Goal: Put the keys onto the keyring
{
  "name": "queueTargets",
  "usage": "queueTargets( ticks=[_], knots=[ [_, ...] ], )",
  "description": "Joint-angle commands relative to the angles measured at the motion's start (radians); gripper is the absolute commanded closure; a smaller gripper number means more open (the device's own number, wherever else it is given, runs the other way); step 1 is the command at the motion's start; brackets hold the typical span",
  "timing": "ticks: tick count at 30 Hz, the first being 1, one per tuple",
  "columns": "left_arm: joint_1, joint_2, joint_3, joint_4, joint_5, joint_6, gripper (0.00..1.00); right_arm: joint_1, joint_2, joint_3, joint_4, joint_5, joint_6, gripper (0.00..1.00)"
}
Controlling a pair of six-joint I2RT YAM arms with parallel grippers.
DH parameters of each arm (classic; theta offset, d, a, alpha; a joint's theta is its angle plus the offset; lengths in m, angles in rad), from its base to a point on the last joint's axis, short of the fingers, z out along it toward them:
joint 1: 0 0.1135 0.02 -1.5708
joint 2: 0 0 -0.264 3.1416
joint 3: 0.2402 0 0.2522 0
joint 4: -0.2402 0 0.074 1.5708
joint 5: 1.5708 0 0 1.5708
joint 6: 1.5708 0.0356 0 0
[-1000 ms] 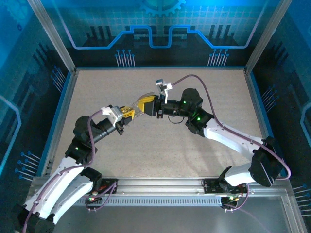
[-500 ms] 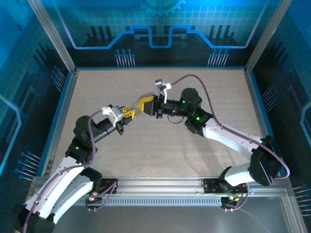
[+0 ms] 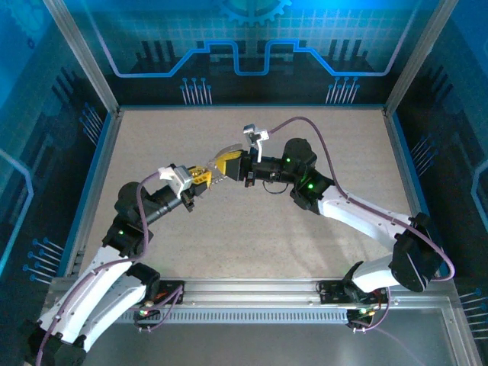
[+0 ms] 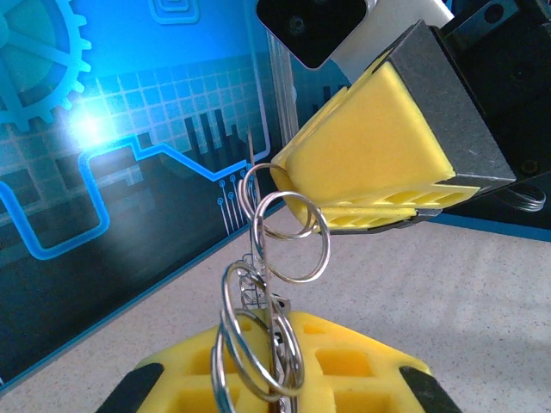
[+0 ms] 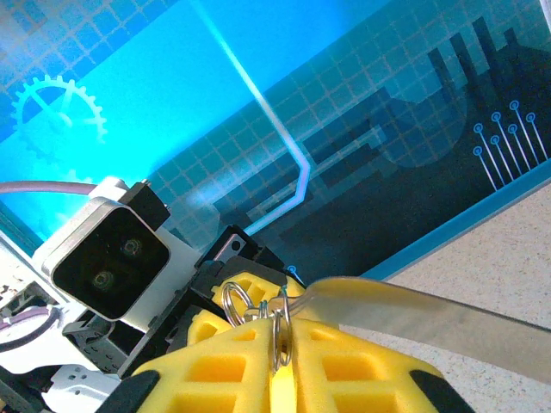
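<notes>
- L pincer (image 4: 274,335): pocketed yellow foam pads clenched on silvery coiled-wire keyring (image 4: 225,314), upright betw. them.
- R pincer (image 4: 297,202): wedge-shaped yellow pads nipped on keyring's top round loop, just above L pincer.

white and black arms (image 3: 358,217), purple cables (image 3: 305,120), green lights (image 3: 311,185), yellow gripper fingers (image 3: 227,162).

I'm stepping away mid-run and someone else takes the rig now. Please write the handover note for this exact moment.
Left tool: shut on the keyring, a cluster of linked wire rings standing up from its pads.
Right tool: tip to tip with it above the table, looks closed on one of the rings.
A flat silvery blade crosses the right wrist view; possibly a key, cannot tell.
Done: keyring held between both tools.
Left: threading the keys; none confirmed on.
</notes>
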Motion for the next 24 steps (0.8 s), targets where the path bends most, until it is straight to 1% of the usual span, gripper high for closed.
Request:
queueTargets(
  ticks=[1, 6, 10, 18, 24],
  knots=[
    [0.001, -0.013, 0.014, 0.061, 0.016, -0.007, 1.00, 0.009, 0.010, 0.015, 0.030, -0.015, 0.012, 0.87],
    [0.001, -0.013, 0.015, 0.063, 0.017, -0.008, 1.00, 0.011, 0.012, 0.014, 0.025, -0.013, 0.010, 0.87],
    [0.001, -0.013, 0.017, 0.060, 0.017, -0.007, 1.00, 0.020, 0.018, 0.016, 0.015, -0.013, 0.003, 0.85],
    [0.001, -0.013, 0.017, 0.060, 0.023, -0.009, 1.00, 0.023, 0.026, 0.018, 0.003, -0.016, -0.003, 0.84],
    [0.001, -0.012, 0.018, 0.061, 0.020, -0.009, 1.00, 0.026, 0.021, 0.020, -0.010, -0.018, -0.014, 0.81]
  ],
)
